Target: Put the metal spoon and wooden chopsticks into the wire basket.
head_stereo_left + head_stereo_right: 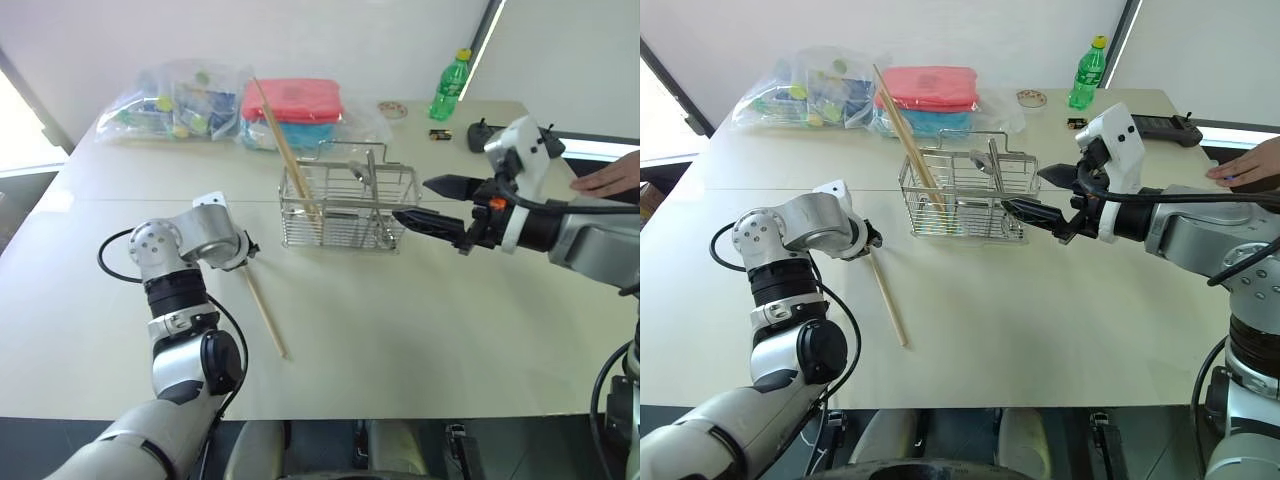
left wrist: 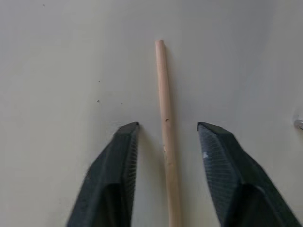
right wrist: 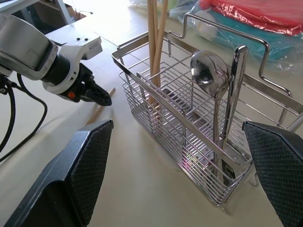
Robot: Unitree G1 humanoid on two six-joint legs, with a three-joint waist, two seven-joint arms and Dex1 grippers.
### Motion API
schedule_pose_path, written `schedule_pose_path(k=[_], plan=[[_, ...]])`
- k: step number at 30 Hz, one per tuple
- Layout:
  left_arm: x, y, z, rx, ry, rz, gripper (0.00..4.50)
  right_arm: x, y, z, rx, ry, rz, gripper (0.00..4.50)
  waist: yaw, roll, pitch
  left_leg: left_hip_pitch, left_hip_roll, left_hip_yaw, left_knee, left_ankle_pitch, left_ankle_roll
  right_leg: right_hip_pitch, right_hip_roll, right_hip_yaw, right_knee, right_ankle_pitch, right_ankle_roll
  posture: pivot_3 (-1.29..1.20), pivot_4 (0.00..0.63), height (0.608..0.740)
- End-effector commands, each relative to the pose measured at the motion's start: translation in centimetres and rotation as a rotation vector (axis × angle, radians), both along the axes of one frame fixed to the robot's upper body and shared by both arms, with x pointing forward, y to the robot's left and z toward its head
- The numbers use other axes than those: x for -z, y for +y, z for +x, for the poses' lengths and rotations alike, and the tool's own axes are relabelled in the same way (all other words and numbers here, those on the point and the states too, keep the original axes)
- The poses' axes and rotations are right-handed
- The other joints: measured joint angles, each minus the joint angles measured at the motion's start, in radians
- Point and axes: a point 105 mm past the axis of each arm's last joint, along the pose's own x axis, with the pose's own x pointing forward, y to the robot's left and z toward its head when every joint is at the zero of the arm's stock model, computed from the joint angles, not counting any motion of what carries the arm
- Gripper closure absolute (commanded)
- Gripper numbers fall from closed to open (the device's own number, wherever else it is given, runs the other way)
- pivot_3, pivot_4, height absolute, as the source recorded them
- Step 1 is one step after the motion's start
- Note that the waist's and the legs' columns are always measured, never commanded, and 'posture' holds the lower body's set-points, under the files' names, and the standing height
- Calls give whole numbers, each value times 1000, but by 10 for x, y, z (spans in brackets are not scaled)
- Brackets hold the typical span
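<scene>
- The counter (image 1: 420,330), pale and wide, carries everything; bagged clutter and a soft red bundle on a blue one sit in the upper middle of the head view.
- The wire basket (image 1: 345,205) stands at centre frame, just above the middle line.
- The right gripper (image 1: 432,203) hovers to the right of the basket, jaws spread wide and holding nothing.
- The left gripper (image 2: 166,137) points down at the counter in the left half of the frame, jaws partly narrowed on either side of a stick, with gaps showing on both sides (so not yet gripping, by the wrist view).
- The wooden chopsticks: three lean upright in the basket's left end (image 3: 156,42); one (image 1: 266,318) lies on the counter, lower left of the basket.
- The metal spoon (image 3: 210,75) stands in the basket's right end, bowl up.
- Judged progress: spoon done, chopsticks partly done; the loose stick remains to be lifted and dropped in.
</scene>
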Motion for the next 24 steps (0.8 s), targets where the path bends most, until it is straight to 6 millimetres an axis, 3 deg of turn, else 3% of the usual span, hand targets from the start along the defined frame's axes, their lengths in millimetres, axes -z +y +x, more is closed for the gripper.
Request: schedule_pose_path(k=[1, 7, 13, 16, 20, 24], plan=[[-3, 1, 0, -18, 9, 18, 4369, -16, 3, -5, -15, -75, 20, 0, 4, 0, 0, 0, 0, 0, 0, 0, 0, 0, 0, 0, 0, 0, 0, 0, 150, 699], [-5, 2, 1, -23, 4, 13, 4448, -16, 1, -3, -7, -70, 26, 0, 4, 0, 0, -1, 0, 0, 0, 0, 0, 0, 0, 0, -1, 0, 0, 0, 150, 699], [-7, 16, 0, -69, -7, 20, 4448, -14, 0, -1, 2, -63, 29, 0, 3, 0, 0, -1, 0, 0, 0, 0, 0, 0, 0, 0, -1, 0, 0, 0, 150, 699], [-21, 22, 6, -76, -56, 37, 4448, -15, -1, 0, -1, -62, 33, 0, 2, 0, 0, -1, 0, 0, 0, 0, 0, 0, 0, 0, -1, 0, 0, 0, 150, 699], [-76, 40, 22, -101, -256, 93, 4448, -15, -2, 3, 0, -57, 36, 0, 2, -1, 1, -1, 0, 0, 0, 0, 0, -1, 0, 0, 0, 0, -1, 0, 150, 699], [-140, 81, 37, -229, -619, 169, 4448, -17, -2, 4, 1, -57, 44, 0, -2, 1, 0, -1, 0, 1, -1, 0, 0, -2, 0, 0, -1, 0, -1, 0, 150, 699]])
